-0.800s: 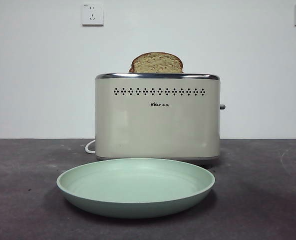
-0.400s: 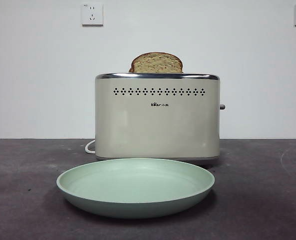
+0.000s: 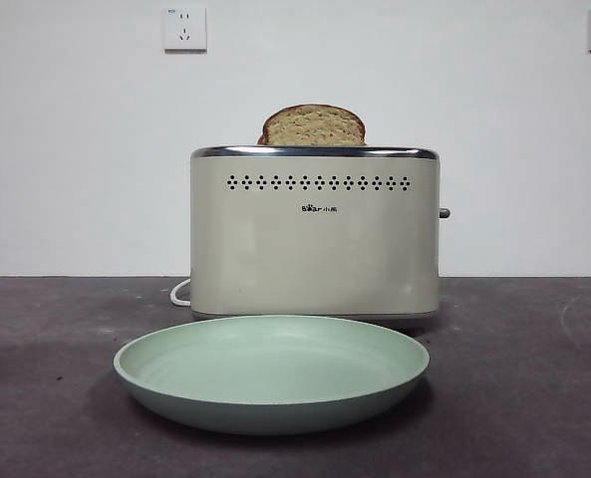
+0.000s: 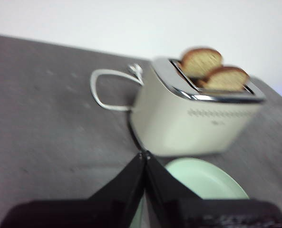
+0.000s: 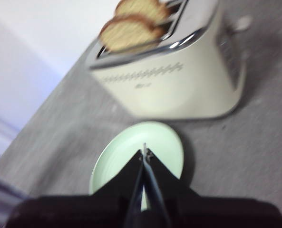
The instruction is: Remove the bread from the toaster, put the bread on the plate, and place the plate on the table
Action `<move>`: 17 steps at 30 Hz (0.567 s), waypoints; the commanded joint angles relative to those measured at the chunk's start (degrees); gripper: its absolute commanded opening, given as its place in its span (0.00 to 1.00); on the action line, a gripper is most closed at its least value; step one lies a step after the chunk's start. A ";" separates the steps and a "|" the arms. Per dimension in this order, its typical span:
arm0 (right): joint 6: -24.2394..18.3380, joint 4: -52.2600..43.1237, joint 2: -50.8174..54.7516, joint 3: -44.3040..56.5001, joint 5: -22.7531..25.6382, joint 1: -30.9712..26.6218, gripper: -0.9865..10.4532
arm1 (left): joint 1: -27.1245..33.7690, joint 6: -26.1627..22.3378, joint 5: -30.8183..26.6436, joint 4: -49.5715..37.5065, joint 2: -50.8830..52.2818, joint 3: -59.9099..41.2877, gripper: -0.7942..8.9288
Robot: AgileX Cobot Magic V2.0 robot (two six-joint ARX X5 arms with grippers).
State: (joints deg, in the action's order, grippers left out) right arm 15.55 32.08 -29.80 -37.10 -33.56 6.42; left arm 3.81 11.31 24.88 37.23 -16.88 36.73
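Two slices stand in the toaster point(image 3: 315, 234), one in each slot, and the plate point(image 3: 271, 372) sits empty on the table point(image 3: 534, 378) just in front. Both grippers, left point(image 4: 144, 156) and right point(image 5: 144, 151), hang above the table with jaws pressed together, holding nothing. No step looks begun; a gripper would likely need to open and descend on the bread's exposed top. Open table flanks both sides.
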 commanded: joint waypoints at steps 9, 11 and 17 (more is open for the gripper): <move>-20.13 26.40 -11.93 -20.15 -1.46 2.80 0.08 | -0.13 -9.99 10.32 12.57 -10.10 11.58 0.07; -21.38 28.20 -12.59 -21.03 -1.44 3.58 0.08 | -0.35 -10.10 10.32 13.42 -10.60 12.68 0.07; -21.40 28.41 -12.57 -21.05 -1.46 4.61 0.13 | -0.94 -10.03 11.15 13.49 -10.73 13.29 0.09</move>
State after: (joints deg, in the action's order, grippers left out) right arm -5.02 60.60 -42.41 -58.06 -34.81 10.90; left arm 3.05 2.11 35.53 50.87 -27.66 49.91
